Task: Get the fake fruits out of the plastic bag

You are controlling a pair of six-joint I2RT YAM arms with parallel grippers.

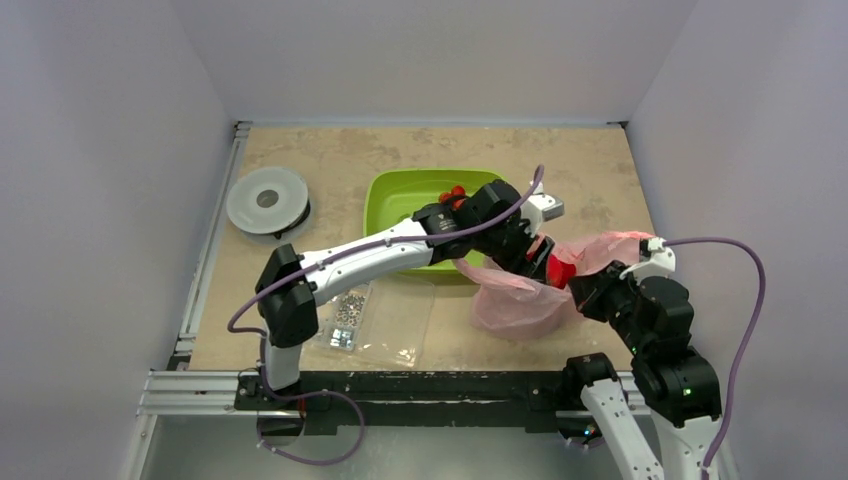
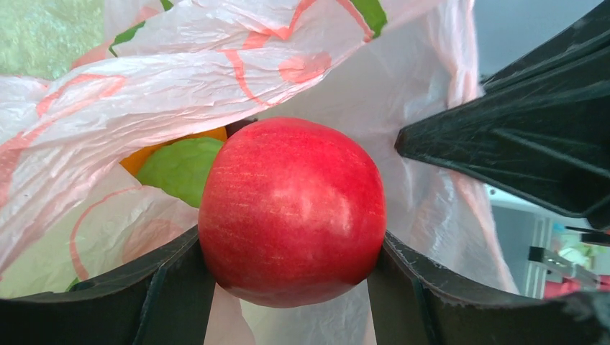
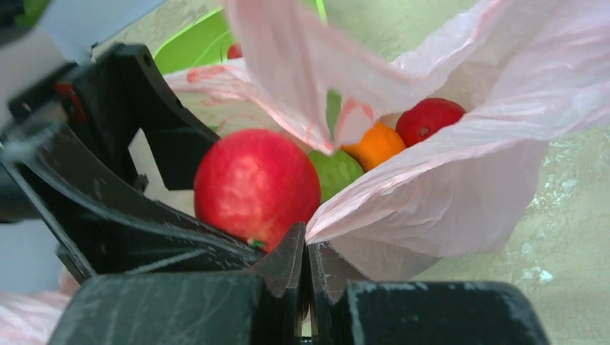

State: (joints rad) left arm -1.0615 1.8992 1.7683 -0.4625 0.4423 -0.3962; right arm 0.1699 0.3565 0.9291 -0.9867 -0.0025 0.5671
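One red apple [image 2: 291, 212] is gripped in my left claw [image 2: 291, 244] just inside the mouth of the pink bag [image 1: 515, 305], right of the green tray [image 1: 385, 195], my right claw [image 3: 308, 259] pinching the bag's rim; next, I reckon, lift it clear without snagging plastic.

From above, left pincer [image 1: 550, 265] tips are hidden at the plastic bag [image 1: 520, 300] mouth; red fruit [image 1: 561, 270] shows as a sliver. Inside the bag, orange fruit [image 3: 372, 146], green piece [image 3: 338, 172] and second red fruit [image 3: 429, 118] are half under film. Right pincer [image 3: 308, 266] bite on the bag edge: buried in closed jaws. Red bits [image 1: 457, 193] in green tray [image 1: 385, 190] beyond the bag: too small to tell.
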